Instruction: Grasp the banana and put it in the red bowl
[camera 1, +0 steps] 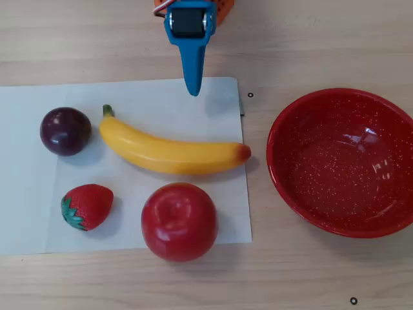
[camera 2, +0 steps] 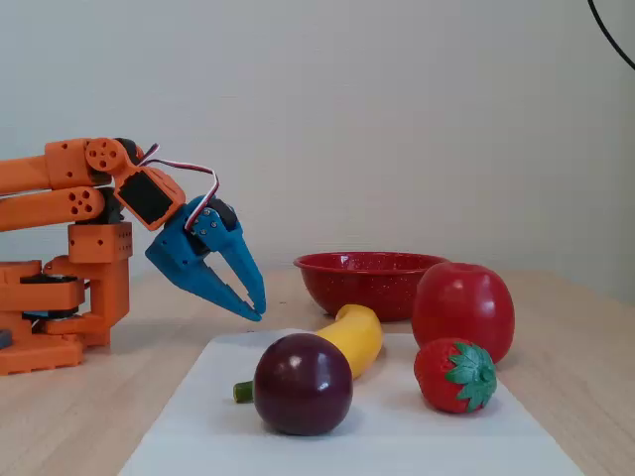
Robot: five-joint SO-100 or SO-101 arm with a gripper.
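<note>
The yellow banana [camera 1: 171, 154] lies on a white sheet, green stem to the left and reddish tip to the right in the overhead view. In the fixed view it [camera 2: 357, 337] is partly hidden behind a plum. The red speckled bowl [camera 1: 274, 139] stands empty on the wood to the right of the sheet; in the fixed view it [camera 2: 362, 283] stands at the back. My blue gripper [camera 1: 193, 90] hovers beyond the banana's middle, above the sheet's far edge. In the fixed view it [camera 2: 256, 309] points down, off the table, with its fingertips together and nothing held.
On the sheet [camera 1: 26, 213] also stand a dark purple plum [camera 1: 66, 131] left of the banana, a strawberry [camera 1: 87, 206] and a red apple [camera 1: 179, 221] nearer the front. The orange arm base [camera 2: 60, 297] stands at the left in the fixed view.
</note>
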